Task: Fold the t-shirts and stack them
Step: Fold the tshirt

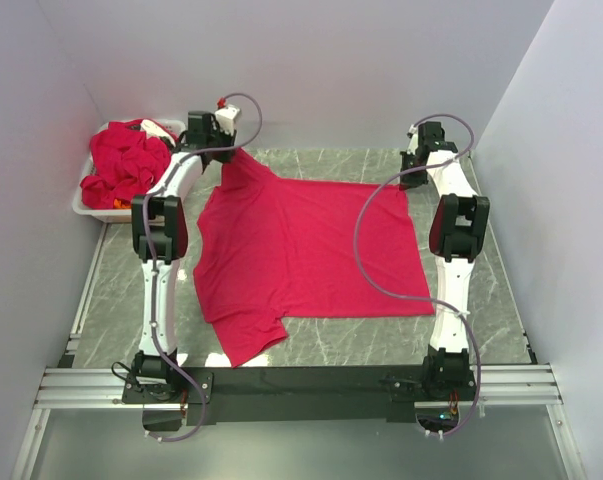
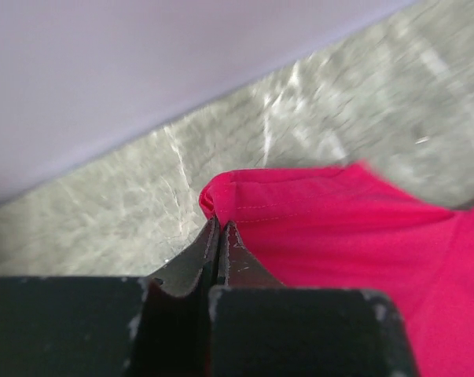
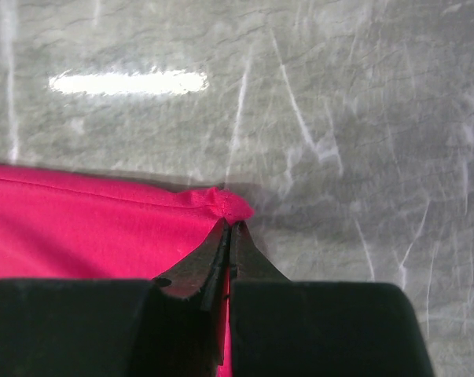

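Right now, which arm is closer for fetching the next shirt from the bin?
Left, probably: the left hand pinches the spread t-shirt right beside the white bin; the right hand pinches its far-right corner.

No text, label, brand, number or sign can be read in any of the three views.
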Robot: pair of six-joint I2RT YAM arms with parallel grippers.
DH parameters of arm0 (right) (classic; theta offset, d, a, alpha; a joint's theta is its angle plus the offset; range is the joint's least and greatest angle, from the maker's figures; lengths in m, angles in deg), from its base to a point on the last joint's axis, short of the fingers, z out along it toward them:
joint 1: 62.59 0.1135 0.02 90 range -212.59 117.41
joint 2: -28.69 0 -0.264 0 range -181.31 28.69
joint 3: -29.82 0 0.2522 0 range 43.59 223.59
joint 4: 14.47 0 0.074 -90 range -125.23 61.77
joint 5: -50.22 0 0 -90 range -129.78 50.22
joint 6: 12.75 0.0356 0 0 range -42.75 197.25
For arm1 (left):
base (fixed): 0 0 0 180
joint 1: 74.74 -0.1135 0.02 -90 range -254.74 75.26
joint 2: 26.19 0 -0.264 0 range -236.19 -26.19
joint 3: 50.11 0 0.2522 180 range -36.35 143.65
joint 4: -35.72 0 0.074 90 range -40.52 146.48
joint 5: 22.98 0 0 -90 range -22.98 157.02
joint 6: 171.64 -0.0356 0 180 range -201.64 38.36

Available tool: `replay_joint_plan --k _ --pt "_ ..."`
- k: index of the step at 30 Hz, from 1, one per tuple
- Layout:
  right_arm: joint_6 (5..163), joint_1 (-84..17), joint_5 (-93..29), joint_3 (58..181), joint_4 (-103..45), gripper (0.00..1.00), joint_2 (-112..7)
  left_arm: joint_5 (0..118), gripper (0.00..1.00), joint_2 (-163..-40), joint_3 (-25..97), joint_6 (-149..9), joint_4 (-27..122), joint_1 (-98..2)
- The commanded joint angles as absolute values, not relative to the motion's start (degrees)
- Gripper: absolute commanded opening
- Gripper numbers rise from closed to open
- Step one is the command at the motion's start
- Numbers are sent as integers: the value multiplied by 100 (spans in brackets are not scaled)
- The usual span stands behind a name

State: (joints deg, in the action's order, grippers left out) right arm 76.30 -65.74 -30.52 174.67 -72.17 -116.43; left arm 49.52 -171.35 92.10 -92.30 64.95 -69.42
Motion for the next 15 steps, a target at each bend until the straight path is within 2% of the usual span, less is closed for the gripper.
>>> replay_joint_plan --k 1,8,15 --pt "7576 -6619 -2915 17402 -7024 0 -10974 4715 0 -16173 9013 -9254 6091 -6947" --pt "7593 -6724 -2625 17296 -6927 0 -10780 4434 0 -15575 8381 -9403 6170 -6947" --pt "7365 -6812 -2440 17261 -6988 0 -10526 4688 0 -15013 7643 -9333 6214 -6947"
